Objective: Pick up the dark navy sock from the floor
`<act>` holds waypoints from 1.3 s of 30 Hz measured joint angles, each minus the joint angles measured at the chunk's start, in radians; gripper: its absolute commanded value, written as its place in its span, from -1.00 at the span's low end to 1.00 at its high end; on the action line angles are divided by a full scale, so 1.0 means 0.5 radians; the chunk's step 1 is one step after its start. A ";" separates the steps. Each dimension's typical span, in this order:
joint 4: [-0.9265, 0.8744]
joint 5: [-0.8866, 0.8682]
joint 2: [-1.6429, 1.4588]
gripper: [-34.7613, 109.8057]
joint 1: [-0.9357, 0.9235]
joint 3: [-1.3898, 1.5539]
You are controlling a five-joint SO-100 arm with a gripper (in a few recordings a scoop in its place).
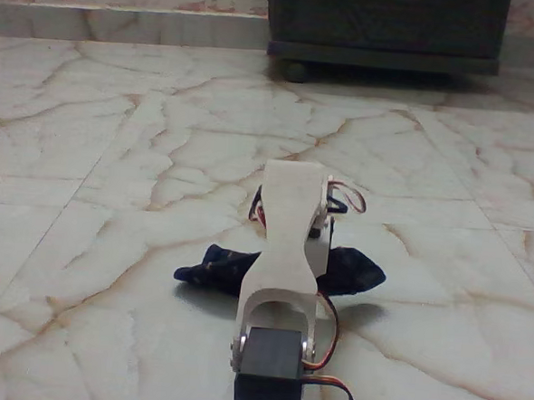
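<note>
Servo block (pixel 268 368): dark grey, nearest the camera at the bottom centre of the fixed view, seated in a white bracket.
Wires (pixel 331 335): red, orange and dark strands loop off the right side of the servo block; more curl by the top of the arm.
Arm (pixel 289 238): white, reaches away from the camera over the floor, tip pointing down.
Claw (pixel 315 228): behind the arm's far end, just above the sock; the fingers are together.
Sock (pixel 219 268): dark navy with tiny light specks, hangs just off the floor behind the arm, ends showing to both sides of it.
Floor (pixel 116 154): glossy cream marble tiles, reddish-brown veins, thin grout lines.
Cabinet (pixel 386 26): dark wood, on a round foot, against the far wall at upper right.
</note>
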State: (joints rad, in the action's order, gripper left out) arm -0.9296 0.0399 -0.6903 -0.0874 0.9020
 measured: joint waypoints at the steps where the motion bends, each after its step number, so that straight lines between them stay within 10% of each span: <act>1: 0.018 0.037 -0.104 -0.52 0.000 0.120; 11: 0.190 0.212 -0.844 -0.52 0.000 0.930; 22: 1.433 0.653 -1.749 -0.52 0.006 2.503; 39: 2.169 1.335 -2.595 -0.52 -0.025 3.326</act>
State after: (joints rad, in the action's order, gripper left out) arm 0.1549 0.7072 -1.9880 -0.0997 2.5648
